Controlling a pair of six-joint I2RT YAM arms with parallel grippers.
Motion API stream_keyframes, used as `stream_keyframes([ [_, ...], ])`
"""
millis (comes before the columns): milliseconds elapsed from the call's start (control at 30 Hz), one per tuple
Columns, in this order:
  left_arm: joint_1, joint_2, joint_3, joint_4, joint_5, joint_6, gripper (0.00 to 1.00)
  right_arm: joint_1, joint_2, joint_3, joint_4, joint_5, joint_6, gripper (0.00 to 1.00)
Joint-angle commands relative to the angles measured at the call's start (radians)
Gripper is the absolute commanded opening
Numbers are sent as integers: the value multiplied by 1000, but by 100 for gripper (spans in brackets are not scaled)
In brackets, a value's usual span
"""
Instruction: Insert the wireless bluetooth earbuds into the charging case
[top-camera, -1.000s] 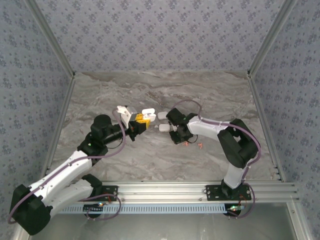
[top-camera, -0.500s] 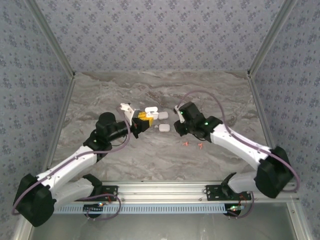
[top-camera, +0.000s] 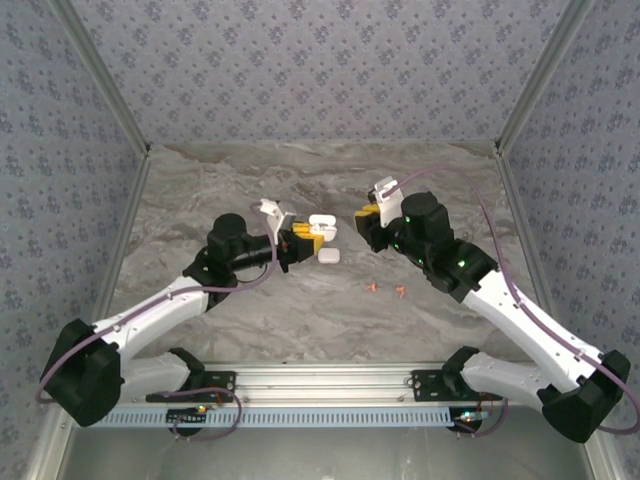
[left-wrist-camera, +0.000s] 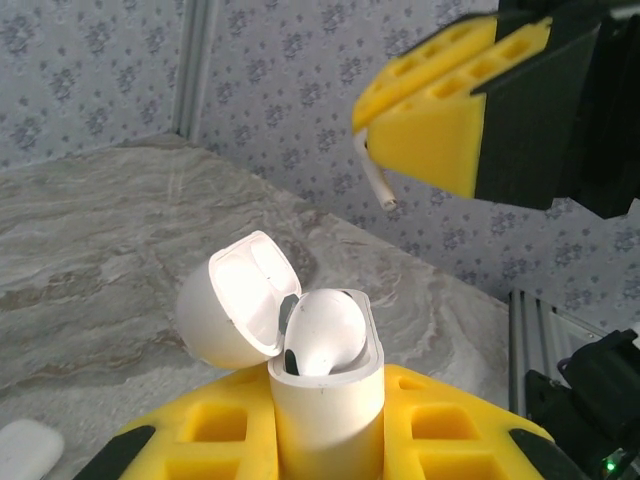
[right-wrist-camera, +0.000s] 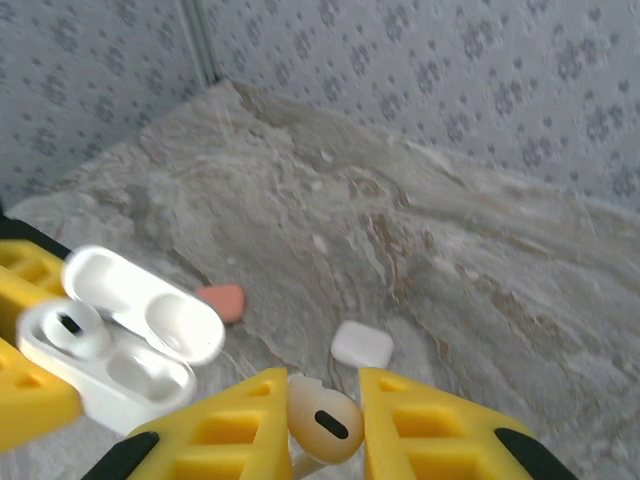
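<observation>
No readable text, brand, number or sign is found anywhere: nothing legible on the case (left-wrist-camera: 325, 400) or earbud (right-wrist-camera: 322, 426).

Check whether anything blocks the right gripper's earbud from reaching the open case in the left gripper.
Nothing visible does. Open air separates the earbud, pinched in the right gripper, from the charging case held by the left gripper. Its lid is swung back; one slot is filled, the other looks empty.

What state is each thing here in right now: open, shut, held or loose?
charging case: lid open, holds seated earbud, one slot free.
left gripper: shut on charging case.
right gripper: shut on white earbud.
white earbud: held, not yet inserted.
spare case: closed, on table.
orange earbuds: loose on table.
</observation>
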Motion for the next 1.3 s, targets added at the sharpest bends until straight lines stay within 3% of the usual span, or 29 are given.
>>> stream_keyframes([
  [0,-15,17,37,73,41,-18,0,8,-1,32,61,-64,-48,21],
  [1267,-32,46,44,90,16,-27,0,67,91,6,2,-54,-76,21],
])
